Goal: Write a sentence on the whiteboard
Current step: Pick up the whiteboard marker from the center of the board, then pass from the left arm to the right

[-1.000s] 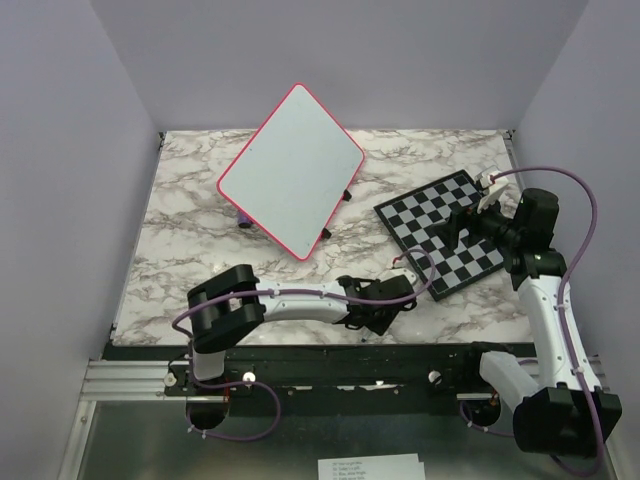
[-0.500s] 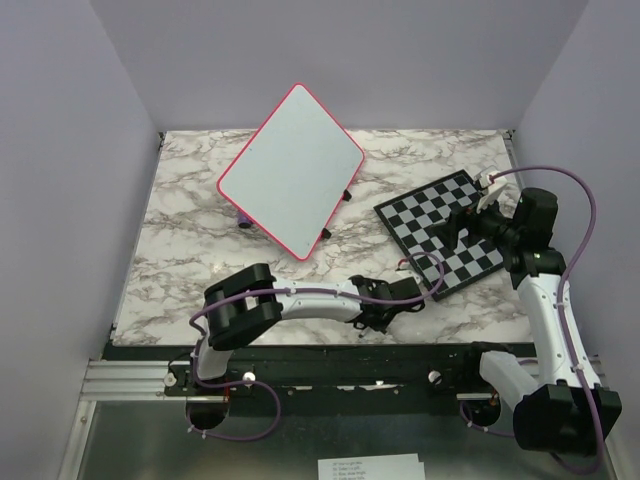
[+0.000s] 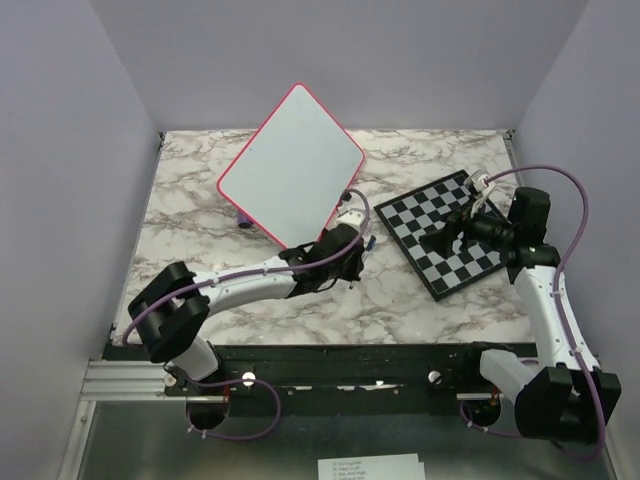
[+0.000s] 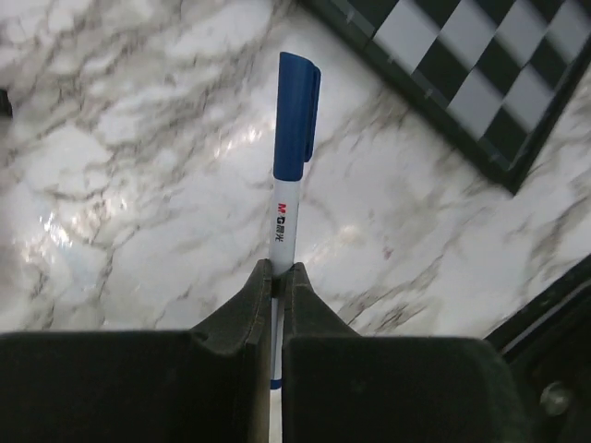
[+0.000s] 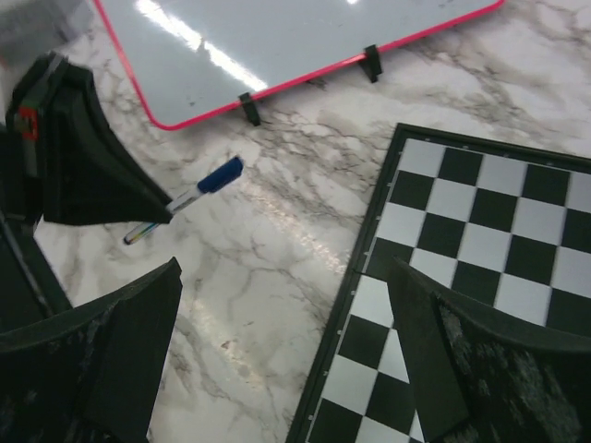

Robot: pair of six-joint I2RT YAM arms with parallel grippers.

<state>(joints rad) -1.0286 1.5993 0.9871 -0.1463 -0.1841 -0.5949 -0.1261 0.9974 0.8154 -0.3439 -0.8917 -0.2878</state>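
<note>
The whiteboard stands tilted at the back of the marble table, white with a pink-red rim; its lower edge and black feet show in the right wrist view. Its face is blank and no sentence shows on it. My left gripper hovers just below the board's lower right edge, shut on a white marker with a blue cap; the cap is on and points away from the fingers. The marker also shows beside the board's foot. My right gripper hangs open and empty over the chessboard's left edge.
A black-and-white chessboard lies to the right of the whiteboard, under my right arm. A small purple object sits by the whiteboard's lower left edge. Grey walls close in the table on three sides.
My left gripper closed on the marker near the table's front edge, then carried it back and left to the whiteboard's lower right edge. The right gripper shifted slightly left and stays open.
</note>
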